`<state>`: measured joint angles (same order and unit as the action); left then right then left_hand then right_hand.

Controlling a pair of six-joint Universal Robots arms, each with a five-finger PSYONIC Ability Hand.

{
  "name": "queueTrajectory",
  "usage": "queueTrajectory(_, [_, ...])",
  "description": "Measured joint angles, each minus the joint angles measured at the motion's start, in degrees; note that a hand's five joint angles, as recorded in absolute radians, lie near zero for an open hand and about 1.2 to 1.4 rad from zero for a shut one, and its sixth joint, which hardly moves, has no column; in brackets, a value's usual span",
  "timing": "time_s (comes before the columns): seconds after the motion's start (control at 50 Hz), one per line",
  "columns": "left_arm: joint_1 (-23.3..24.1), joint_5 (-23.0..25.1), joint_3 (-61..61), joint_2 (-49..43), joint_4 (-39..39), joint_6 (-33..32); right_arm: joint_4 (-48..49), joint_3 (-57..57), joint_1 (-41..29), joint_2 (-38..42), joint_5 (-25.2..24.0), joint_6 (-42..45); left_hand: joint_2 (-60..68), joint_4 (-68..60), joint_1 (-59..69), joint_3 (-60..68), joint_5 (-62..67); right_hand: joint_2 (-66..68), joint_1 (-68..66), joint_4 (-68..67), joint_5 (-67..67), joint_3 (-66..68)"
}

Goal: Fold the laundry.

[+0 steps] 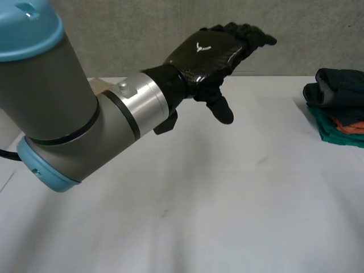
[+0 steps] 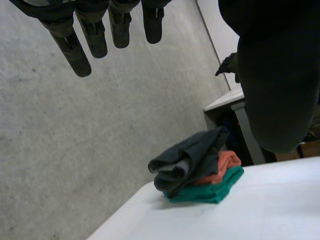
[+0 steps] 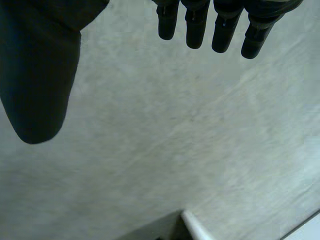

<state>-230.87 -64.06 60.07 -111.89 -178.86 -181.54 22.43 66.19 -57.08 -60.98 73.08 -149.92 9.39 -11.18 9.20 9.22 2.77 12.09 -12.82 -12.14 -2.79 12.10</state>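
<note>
A stack of folded laundry [image 1: 335, 108] lies at the right edge of the white table [image 1: 199, 199]: a dark grey piece on top, an orange one under it, a teal one at the bottom. My left hand [image 1: 207, 54] hovers high above the table's far middle, well left of the stack, fingers straight, thumb pointing down, holding nothing. In the left wrist view the stack [image 2: 197, 167] lies far beyond the left hand [image 2: 277, 90], near the table's corner. My right hand [image 3: 40, 75] is open and empty, its straight fingers [image 3: 195, 25] facing a grey wall.
A grey wall [image 1: 142, 34] runs behind the table. Beyond the stack, off the table [image 2: 260, 210], stands a second dark-legged table [image 2: 225, 102]. A white table edge [image 3: 192, 227] shows far below the right hand.
</note>
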Motion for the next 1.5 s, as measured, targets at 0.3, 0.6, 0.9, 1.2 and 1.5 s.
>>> queueTrajectory(0.3, [-10.0, -14.8, -2.6, 4.4, 0.3, -2.7, 17.5, 19.6, -26.9, -17.6, -9.6, -12.9, 0.1, 0.0, 0.1, 0.0, 0.0, 0.0, 0.0, 0.0, 0.0, 0.0])
queueTrajectory(0.6, [-34.0, -9.7, -5.7, -19.0, 0.5, -32.2, -2.7, 32.3, -42.5, -11.0, -10.2, 2.6, 0.0, 0.0, -0.1, -0.1, 0.0, 0.0, 0.0, 0.0, 0.0, 0.0])
queueTrajectory(0.9, [-38.9, -1.8, -23.0, -42.1, -5.5, -31.9, -3.7, 37.3, -42.0, -8.7, -7.4, 6.3, 51.5, -50.0, 48.8, 49.2, 46.8, 0.0, 0.0, 0.0, 0.0, 0.0])
queueTrajectory(1.2, [-26.8, -12.7, -5.7, -11.4, -21.3, -11.3, -2.5, 39.1, -41.8, -10.3, -5.9, 5.5, 58.1, -57.4, 53.0, 56.0, 50.3, 0.0, 0.0, 0.0, 0.0, 0.0])
queueTrajectory(1.5, [-1.7, -13.6, -2.0, -16.1, -17.4, 1.0, -2.7, 38.1, -40.9, -17.3, 2.8, -3.5, 58.9, -57.9, 53.0, 57.7, 51.2, 0.0, 0.0, 0.0, 0.0, 0.0])
